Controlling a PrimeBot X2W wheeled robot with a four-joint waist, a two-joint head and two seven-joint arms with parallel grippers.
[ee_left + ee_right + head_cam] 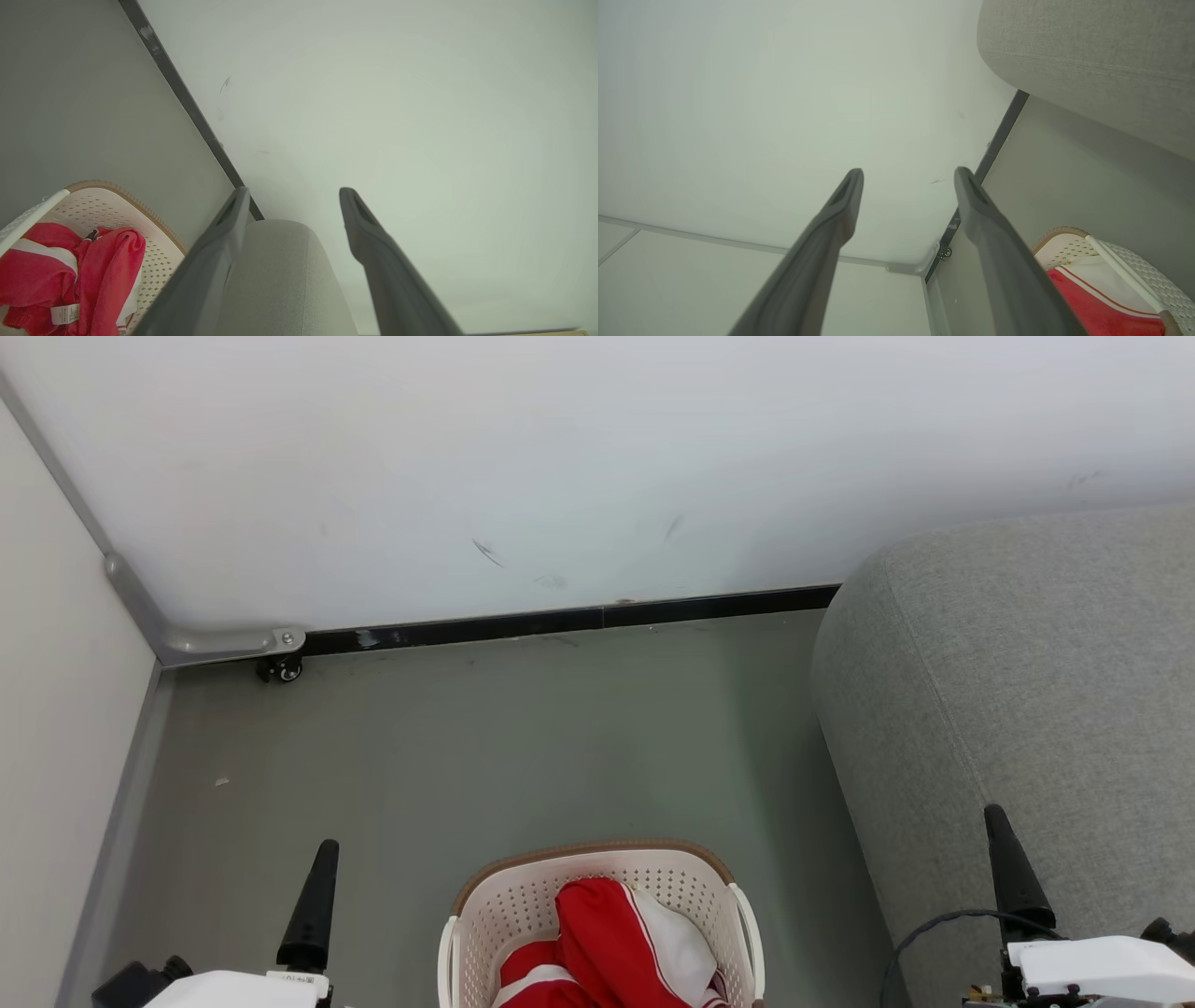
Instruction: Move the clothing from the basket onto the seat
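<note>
My left fingers (380,261) stand spread wide, with nothing between them and touching nothing. My right fingers (994,247) are the same, parted wide and empty. In the head view the left ones point up over the grey floor (467,756) to the basket's left, and the right ones show against the seat's near edge. The red and white clothing (616,933) lies bunched inside the cream basket (523,905). The basket sits on the floor between my two arms, near the light grey seat (1027,663) on my right. Beyond, a white wall (560,457) meets the floor along a black skirting strip (560,621).
</note>
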